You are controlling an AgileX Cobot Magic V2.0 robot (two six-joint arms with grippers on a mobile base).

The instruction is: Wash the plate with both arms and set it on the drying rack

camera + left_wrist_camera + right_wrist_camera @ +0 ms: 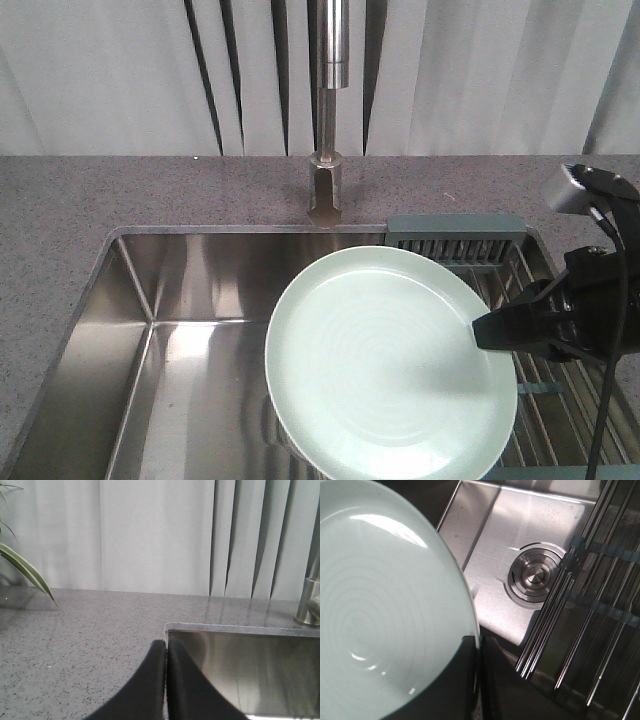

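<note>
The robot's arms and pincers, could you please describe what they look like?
The right arm is matte black with a tapered black pincer, a small grey camera block and a thin black cable. The left pincer has two smooth black fingers curving to points.

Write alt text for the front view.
The right gripper pinches the right rim of a pale green plate, holding it over a steel sink. A faucet stands behind on a grey counter, and a wire drying rack lies across the sink's right side.
</note>
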